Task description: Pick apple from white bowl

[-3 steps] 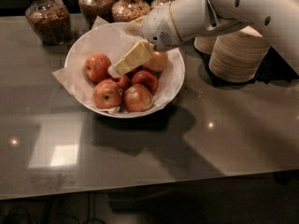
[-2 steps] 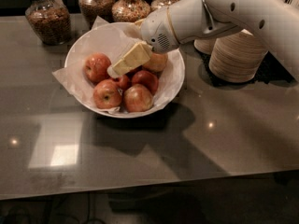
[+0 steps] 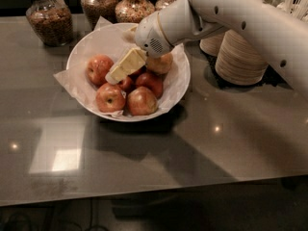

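Note:
The wide white bowl (image 3: 179,88), lined with crinkled white paper, stands at the back middle of the table and holds several apples. A large red-orange apple (image 3: 98,69) with pale streaks lies at the bowl's left. Two more red-orange apples (image 3: 109,97) (image 3: 142,101) lie at the front. Smaller dark-red apples (image 3: 150,82) lie in the middle, and a paler tan apple (image 3: 160,63) lies at the right. My gripper (image 3: 115,76) reaches down into the bowl from the upper right. Its cream tip sits just right of the left apple, above the small dark-red ones.
Glass jars (image 3: 48,18) of dried food stand along the back edge behind the bowl. Stacks of beige paper bowls (image 3: 240,57) stand to the bowl's right, under my arm. The dark glossy tabletop (image 3: 144,162) stretches toward the front edge.
The gripper tip has edged slightly down and left inside the bowl. The apples have not moved.

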{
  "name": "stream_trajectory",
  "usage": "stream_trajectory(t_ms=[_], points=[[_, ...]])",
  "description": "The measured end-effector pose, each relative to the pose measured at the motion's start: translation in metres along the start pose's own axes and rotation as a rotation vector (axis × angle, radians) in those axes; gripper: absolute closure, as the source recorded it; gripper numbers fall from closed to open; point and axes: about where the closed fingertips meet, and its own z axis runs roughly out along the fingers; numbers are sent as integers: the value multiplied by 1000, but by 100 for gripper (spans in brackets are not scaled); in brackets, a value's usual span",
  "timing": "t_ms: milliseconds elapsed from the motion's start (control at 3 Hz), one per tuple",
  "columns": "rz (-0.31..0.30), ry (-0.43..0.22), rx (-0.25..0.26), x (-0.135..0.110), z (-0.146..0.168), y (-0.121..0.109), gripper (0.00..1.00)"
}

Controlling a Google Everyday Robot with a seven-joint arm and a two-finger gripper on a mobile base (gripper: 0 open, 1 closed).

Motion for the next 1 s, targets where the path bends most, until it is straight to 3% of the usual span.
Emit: stream_trajectory(t_ms=[333, 1000], points=[[-46, 26, -36, -12, 19, 0, 15], [-70, 55, -94, -20, 42, 0, 19]])
